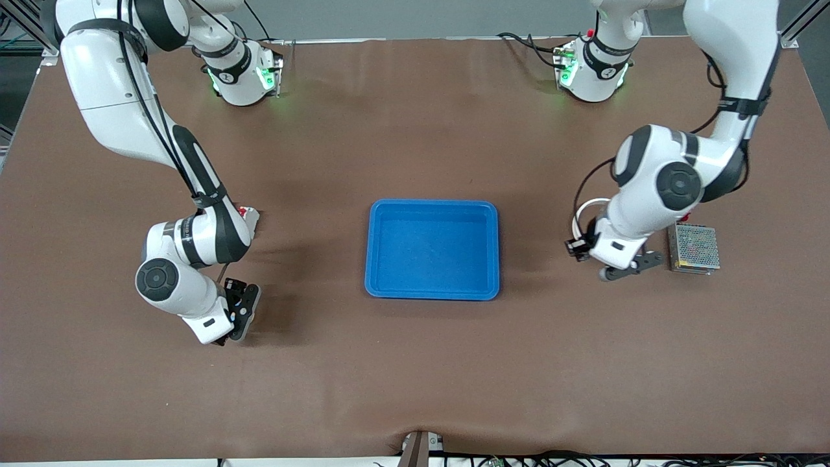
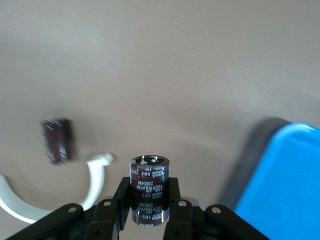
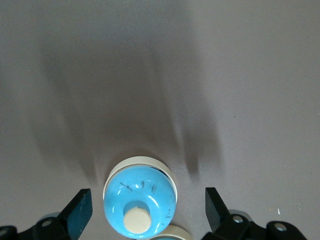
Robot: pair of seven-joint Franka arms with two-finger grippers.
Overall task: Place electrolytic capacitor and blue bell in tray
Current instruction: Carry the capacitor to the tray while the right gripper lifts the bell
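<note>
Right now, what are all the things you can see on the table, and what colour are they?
tray: one, bright blue, middle of the brown table, nothing in it.
electrolytic capacitor: one, dark brown, held between the left gripper's fingers above the table, beside the tray.
second capacitor: one, dark brown, lying on the table.
white curved part: one, white, on the table near the second capacitor.
blue bell: one, light blue with a cream button, on the table between the right gripper's fingers.
metal mesh box: one, silver, toward the left arm's end.
left gripper: shut on the capacitor.
right gripper: open around the bell.
</note>
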